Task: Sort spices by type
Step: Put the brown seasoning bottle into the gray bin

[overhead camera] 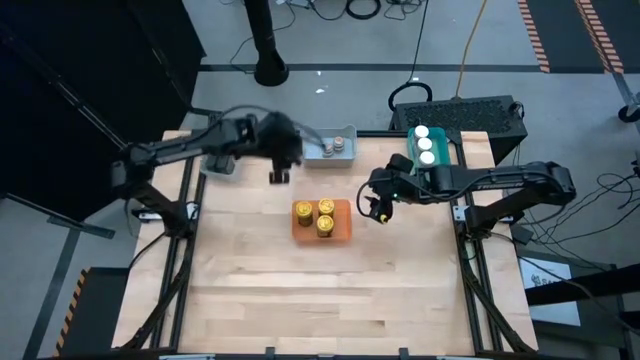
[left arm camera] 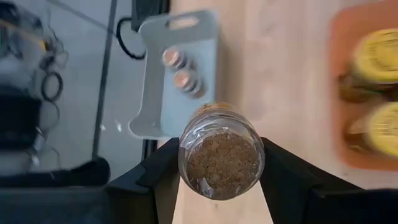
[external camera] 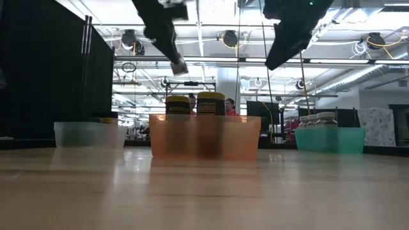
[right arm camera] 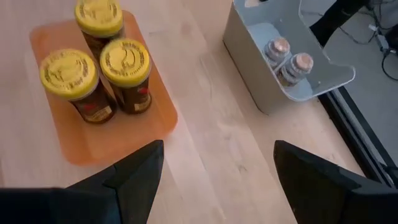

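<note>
Looking down from above, I am carrying my left jaws (overhead camera: 280, 176) just beside the grey tray (overhead camera: 318, 158), while my right jaws (overhead camera: 378, 211) are hanging empty near the orange tray (overhead camera: 343, 232). Peering level, three white-lidded jars (external camera: 318, 119) are sitting in the teal tray (external camera: 345, 139). Through my left wrist, I am gripping a brown spice jar (left arm camera: 219, 159). Through my right, three yellow-lidded jars (right arm camera: 125, 62) are standing sorted; this jar looks to be the last.

Three jars (overhead camera: 314, 216) stand in a tray (overhead camera: 344, 232) at frame centre; second tray (overhead camera: 316, 156) above it, third tray (overhead camera: 442, 143) upper right.
</note>
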`<state>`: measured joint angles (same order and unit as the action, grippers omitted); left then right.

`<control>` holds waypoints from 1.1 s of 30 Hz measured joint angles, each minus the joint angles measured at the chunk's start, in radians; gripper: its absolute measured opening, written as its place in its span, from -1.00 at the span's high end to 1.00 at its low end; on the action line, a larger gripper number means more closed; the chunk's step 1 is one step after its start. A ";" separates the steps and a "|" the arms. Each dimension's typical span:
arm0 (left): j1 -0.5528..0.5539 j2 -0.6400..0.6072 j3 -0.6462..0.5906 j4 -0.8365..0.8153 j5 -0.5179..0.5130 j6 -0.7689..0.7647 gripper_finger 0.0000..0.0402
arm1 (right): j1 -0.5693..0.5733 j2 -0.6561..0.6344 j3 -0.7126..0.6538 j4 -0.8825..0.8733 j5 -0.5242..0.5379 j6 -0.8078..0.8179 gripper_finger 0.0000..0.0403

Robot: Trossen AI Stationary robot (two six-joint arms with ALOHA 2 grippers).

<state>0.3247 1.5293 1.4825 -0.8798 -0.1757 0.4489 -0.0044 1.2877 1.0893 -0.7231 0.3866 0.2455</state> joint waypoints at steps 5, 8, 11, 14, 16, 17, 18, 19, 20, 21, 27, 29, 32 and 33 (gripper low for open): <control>0.112 0.107 0.030 0.045 0.082 0.048 0.08 | 0.000 -0.024 0.000 -0.018 0.006 0.003 -0.42; 0.131 0.194 0.093 0.034 0.087 0.066 0.08 | 0.001 -0.041 0.000 -0.041 0.006 0.017 -0.42; 0.142 0.282 0.170 -0.011 0.087 0.101 0.08 | 0.001 -0.054 0.000 -0.067 0.006 0.041 -0.42; 0.167 0.357 0.243 -0.049 0.109 0.154 0.08 | 0.001 -0.059 0.000 -0.074 0.006 0.045 -0.42; 0.198 0.395 0.279 -0.061 0.141 0.181 0.08 | 0.001 -0.059 0.000 -0.073 0.006 0.043 -0.42; 0.215 0.411 0.295 -0.062 0.160 0.191 0.08 | 0.001 -0.059 0.000 -0.073 0.005 0.039 -0.42; 0.229 0.429 0.312 -0.066 0.168 0.198 0.08 | 0.001 -0.059 0.000 -0.072 0.005 0.034 -0.42; 0.243 0.444 0.330 -0.071 0.172 0.201 0.08 | 0.000 -0.059 0.000 -0.071 0.005 0.034 -0.42; 0.256 0.458 0.351 -0.083 0.171 0.203 0.08 | 0.000 -0.059 0.000 -0.068 0.005 0.034 -0.42; 0.264 0.471 0.375 -0.104 0.171 0.204 0.08 | 0.000 -0.059 0.000 -0.067 0.005 0.033 -0.42; 0.283 0.536 0.473 -0.117 0.206 0.204 0.08 | 0.000 -0.059 0.000 -0.067 0.004 0.029 -0.42; 0.284 0.558 0.475 -0.119 0.208 0.205 0.08 | 0.000 -0.059 0.000 -0.067 0.004 0.027 -0.42; 0.289 0.596 0.475 -0.147 0.205 0.223 0.08 | 0.000 -0.059 0.000 -0.066 0.004 0.026 -0.42; 0.290 0.609 0.475 -0.152 0.204 0.226 0.08 | 0.000 -0.059 0.000 -0.065 0.004 0.026 -0.42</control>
<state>0.6147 2.1379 1.9572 -1.0317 0.0281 0.6750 -0.0048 1.2285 1.0897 -0.7883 0.3904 0.2718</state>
